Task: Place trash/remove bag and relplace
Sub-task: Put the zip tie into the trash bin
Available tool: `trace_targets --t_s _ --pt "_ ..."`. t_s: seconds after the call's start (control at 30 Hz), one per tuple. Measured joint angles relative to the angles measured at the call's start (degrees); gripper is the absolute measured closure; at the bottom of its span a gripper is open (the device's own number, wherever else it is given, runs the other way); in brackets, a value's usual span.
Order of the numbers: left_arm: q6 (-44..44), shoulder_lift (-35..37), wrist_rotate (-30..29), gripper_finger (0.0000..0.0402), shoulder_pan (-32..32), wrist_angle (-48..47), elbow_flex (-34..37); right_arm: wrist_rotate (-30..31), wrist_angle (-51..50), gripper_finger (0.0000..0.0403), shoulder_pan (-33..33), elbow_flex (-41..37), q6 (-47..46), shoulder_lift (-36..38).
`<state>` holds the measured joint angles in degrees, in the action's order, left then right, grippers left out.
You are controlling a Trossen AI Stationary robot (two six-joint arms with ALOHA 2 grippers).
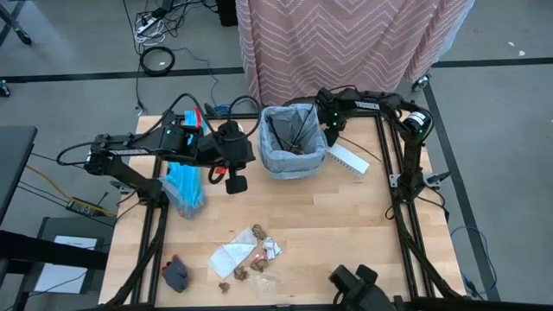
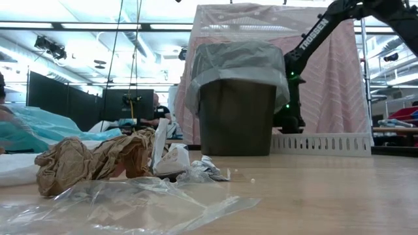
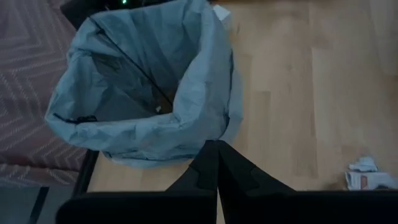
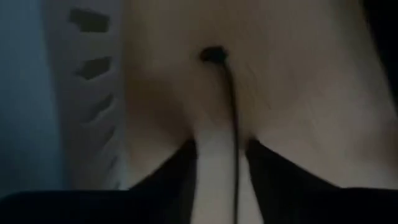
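While the thin dark stick lies between the parted jaws of the right gripper, beside the bin lined with the crinkly light grey plastic bag, we judge it may drop onto the wooden surface and miss the bag. The left gripper hangs clenched and empty nearby; crumpled brown paper wads remain scattered.
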<state>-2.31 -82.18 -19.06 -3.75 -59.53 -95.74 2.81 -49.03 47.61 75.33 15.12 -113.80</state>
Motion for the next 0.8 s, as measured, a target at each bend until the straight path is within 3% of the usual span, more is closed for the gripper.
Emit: trace_targets --t_s 0.1,0.17,0.4,0.8 --pt "-0.98 -0.3 -0.62 0.0396 0.0 0.04 0.0 0.06 -0.86 0.0361 -1.09 0.13 0.11 -1.63" --pt "-1.15 -0.51 -0.6 0.0396 0.0 -0.01 0.0 0.49 -1.03 0.039 -1.65 0.13 -0.04 -1.71" --pt "-1.39 -0.87 -0.56 0.0396 0.0 -0.18 0.0 2.34 -0.41 0.0402 -1.42 -0.59 -2.54 2.75" --pt "-2.58 -0.87 -0.37 0.0396 0.0 -0.21 0.0 -1.75 -0.81 0.0403 1.37 -0.44 -10.25 11.9"
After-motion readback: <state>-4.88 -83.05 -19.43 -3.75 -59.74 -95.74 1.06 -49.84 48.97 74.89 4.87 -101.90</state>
